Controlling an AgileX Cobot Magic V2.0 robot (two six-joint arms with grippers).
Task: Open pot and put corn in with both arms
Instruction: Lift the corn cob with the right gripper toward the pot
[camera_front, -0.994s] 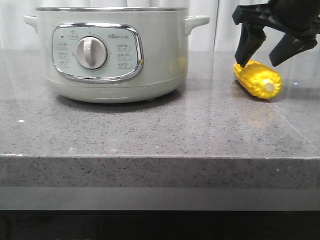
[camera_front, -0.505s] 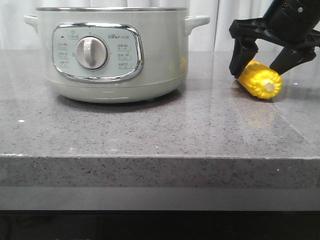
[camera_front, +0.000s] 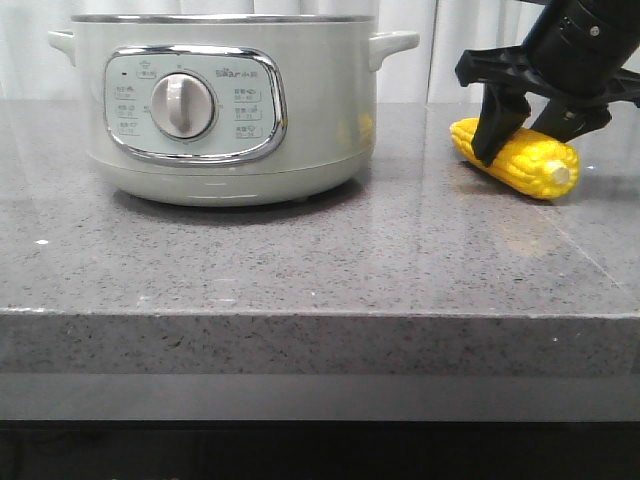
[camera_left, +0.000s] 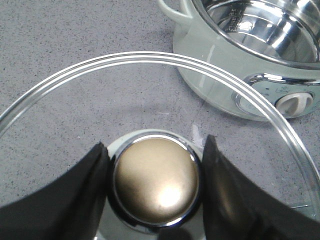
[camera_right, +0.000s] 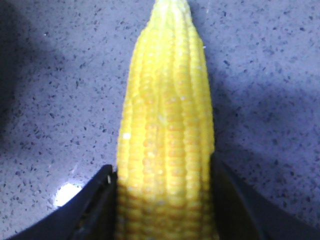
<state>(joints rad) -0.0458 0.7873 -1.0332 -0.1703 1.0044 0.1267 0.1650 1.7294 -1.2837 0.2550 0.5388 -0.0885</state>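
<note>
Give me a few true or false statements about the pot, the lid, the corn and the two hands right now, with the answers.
1. The pot is open, its steel inside showing. True.
2. The left hand holds nothing. False: it grips the knob of the glass lid.
3. The corn is between the right hand's fingers. True.
4. The corn is inside the pot. False: it is outside, to the pot's right.
5. The lid covers the pot. False: it is held off to one side.
</note>
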